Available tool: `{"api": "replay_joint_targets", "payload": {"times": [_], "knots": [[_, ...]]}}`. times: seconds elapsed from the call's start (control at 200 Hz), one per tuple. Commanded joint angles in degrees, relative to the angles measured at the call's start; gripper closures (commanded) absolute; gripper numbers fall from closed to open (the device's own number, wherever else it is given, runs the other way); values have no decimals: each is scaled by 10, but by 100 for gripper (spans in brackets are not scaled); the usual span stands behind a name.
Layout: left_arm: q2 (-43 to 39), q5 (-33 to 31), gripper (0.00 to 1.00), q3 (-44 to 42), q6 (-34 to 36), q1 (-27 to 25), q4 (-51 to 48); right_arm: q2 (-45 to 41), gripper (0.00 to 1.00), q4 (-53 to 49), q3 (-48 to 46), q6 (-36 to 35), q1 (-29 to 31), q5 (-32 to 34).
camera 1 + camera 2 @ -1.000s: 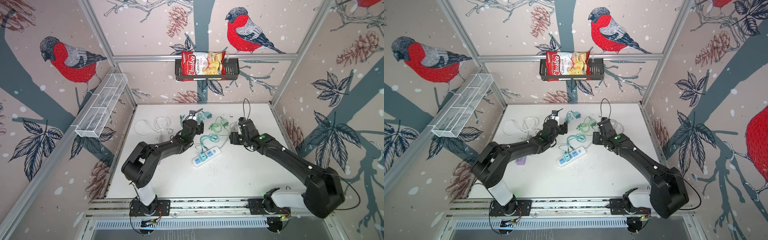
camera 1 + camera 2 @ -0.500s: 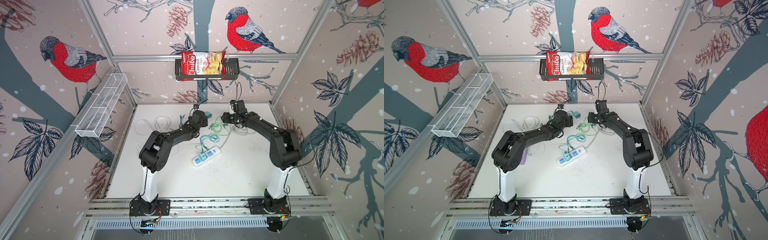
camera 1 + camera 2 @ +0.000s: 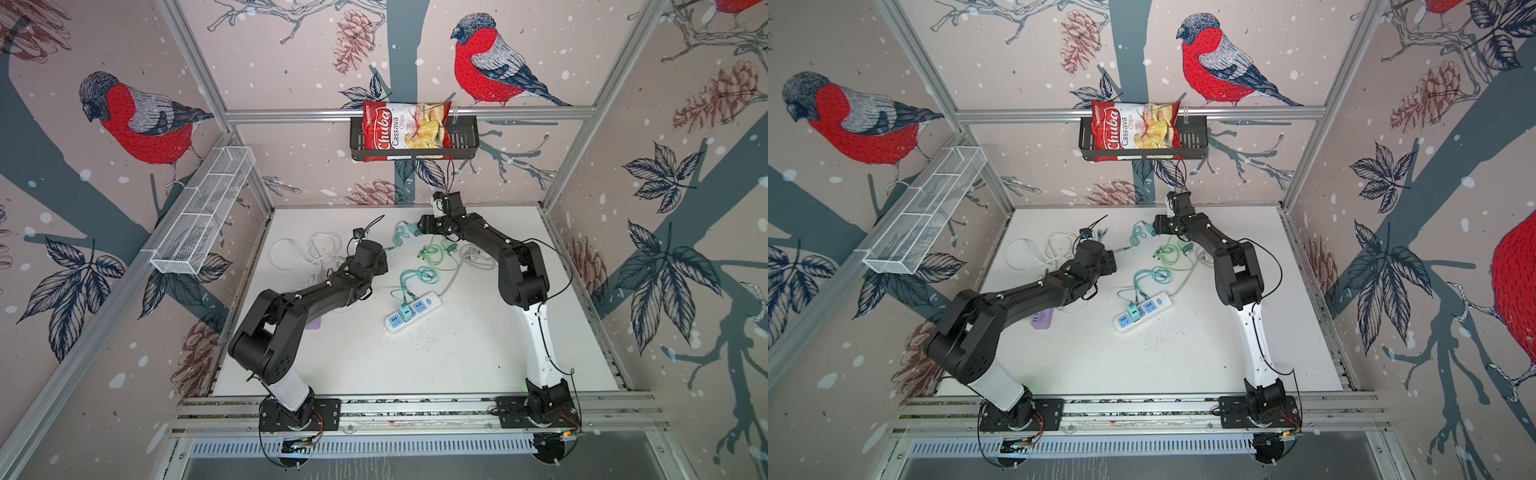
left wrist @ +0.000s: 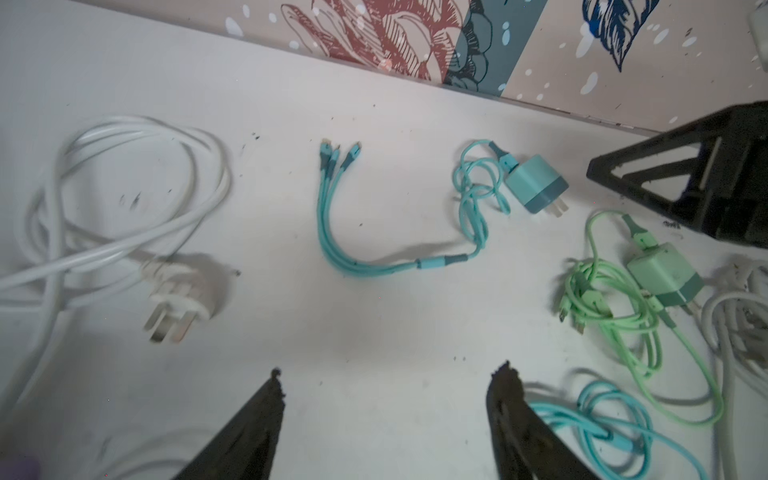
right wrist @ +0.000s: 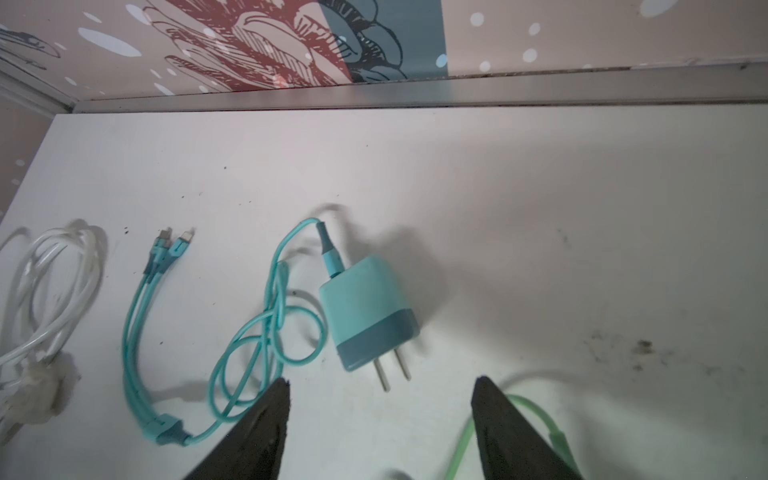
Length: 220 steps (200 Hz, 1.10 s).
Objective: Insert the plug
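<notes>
a scuffed white table (image 3: 457,365) is sitting inside a booth papered with red-breasted birds (image 3: 145,120). a bag (image 3: 405,131) reading "chuba cassava chips" is leaning in a black rack (image 3: 463,137) on the back wall. the teal plug (image 5: 368,311) is lying flat near the table's back edge, prongs pointing toward the right gripper (image 5: 382,388), whose jaws are standing apart and empty. the left gripper (image 4: 390,372) is gaping empty too. the power strip (image 3: 413,311) is lying mid-table.

The matte black left arm (image 3: 307,299) and right arm (image 3: 515,266) are built of blocky links with rounded joints, each above a glossy white lower link (image 3: 540,345). Thin black cables (image 3: 570,270) loop alongside, and flat black base plates (image 3: 324,409) sit underneath.
</notes>
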Motion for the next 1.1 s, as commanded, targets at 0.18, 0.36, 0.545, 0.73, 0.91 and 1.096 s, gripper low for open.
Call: {"api": "replay_joint_targets", "payload": {"times": [0.18,0.36,0.545,0.73,0.91,1.096], "knots": [[-94,-5,24,-73,-43,2,-8,65,27,33,70,12,14,-16],[-120,-9,23,-76,-31,2,-21,112,27,0,131,6,15,-12],[-146,-20,23,-83,-18,2,-33,121,28,-17,139,-6,19,-1],[-149,-24,22,-95,-14,6,-19,119,33,-33,134,-17,33,4],[-137,-23,21,-98,-9,12,5,90,38,-66,95,30,46,-13],[-100,-6,21,-100,3,20,63,16,42,-15,-40,98,67,-72]]}}
